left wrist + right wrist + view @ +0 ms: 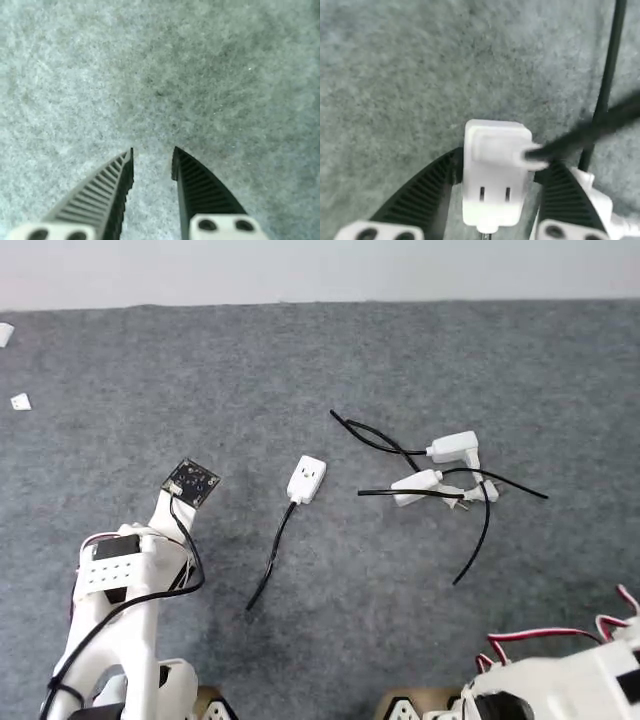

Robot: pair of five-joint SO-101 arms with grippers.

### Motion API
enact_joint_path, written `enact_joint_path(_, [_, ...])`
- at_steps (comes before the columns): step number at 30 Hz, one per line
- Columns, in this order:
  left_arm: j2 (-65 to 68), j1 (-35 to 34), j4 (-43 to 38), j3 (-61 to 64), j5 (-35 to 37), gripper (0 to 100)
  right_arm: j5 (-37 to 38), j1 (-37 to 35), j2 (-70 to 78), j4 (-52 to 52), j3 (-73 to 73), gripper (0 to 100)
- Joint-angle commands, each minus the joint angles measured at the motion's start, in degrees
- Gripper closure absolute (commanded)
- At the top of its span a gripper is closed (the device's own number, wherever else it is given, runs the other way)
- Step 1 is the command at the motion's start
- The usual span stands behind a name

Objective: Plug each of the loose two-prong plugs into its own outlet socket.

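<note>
Grey worktop: an outlet socket lies lengthwise between the right end effector's spread, seemingly unclamped jaws; left end effector, slightly parted, empty.

a: how many white connector blocks on the table?
b: three: a lone socket, plus two tangled, upper block and lower block.
a: arms? scraps?
b: two arms: one arm, other arm. two scraps: edge scrap, small scrap.

White outlet socket, two slots, flanked by right gripper; black cord crosses it; grey carpet beneath.
</note>
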Motion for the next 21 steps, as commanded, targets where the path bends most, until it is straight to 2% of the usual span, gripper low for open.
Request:
enact_joint_path(1, [-1.3, -0.3, -1.2, -1.6, 0.4, 88, -2.6, -0.3, -0.8, 6.5, -5.7, 81.6])
enact_joint_path(5, [-1.3, -0.3, -1.2, -1.6, 0.4, 88, -5.3, -0.8, -5.9, 14.0, -8.5, 81.9])
enact_joint_path(16, [-1.3, 0.0, -1.2, -1.6, 0.8, 88, -5.7, -6.3, -28.4, 32.0, -7.0, 82.4])
enact_joint_path(18, [-1.3, 0.4, -1.5, -1.7, 4.3, 88, -5.3, -8.6, -31.3, 31.7, -3.2, 83.7])
enact_joint_path(21, [-1.2, 2.8, -3.3, -2.0, 12.0, 88, -5.2, -13.1, -35.0, 29.6, 4.5, 90.9])
